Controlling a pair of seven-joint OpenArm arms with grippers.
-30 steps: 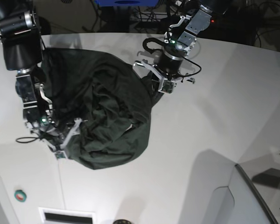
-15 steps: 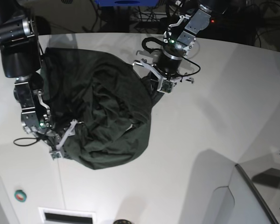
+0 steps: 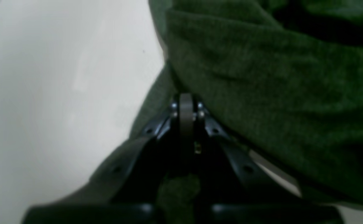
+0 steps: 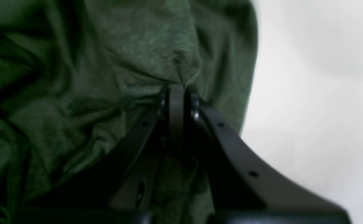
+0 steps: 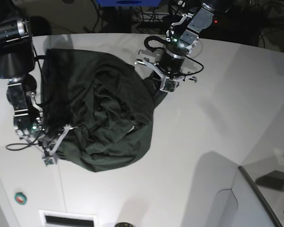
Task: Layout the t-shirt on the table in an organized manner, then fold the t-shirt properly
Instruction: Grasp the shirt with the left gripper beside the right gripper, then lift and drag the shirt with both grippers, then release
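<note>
White table (image 5: 203, 142) fills most of the base view. Dark green t-shirt (image 5: 102, 118) lies crumpled in a rumpled heap at left-centre of the frame, not spread out. Left gripper (image 5: 164, 88) sits at the heap's upper right edge, just above centre frame — jaws pinched together on a fold of the shirt's edge, cloth bunched at the tips in its wrist view (image 3: 186, 102). Right gripper (image 5: 54, 150) is at the heap's lower left corner, clamped narrow on the fabric too — puckers radiate from the tips (image 4: 176, 93).
</note>
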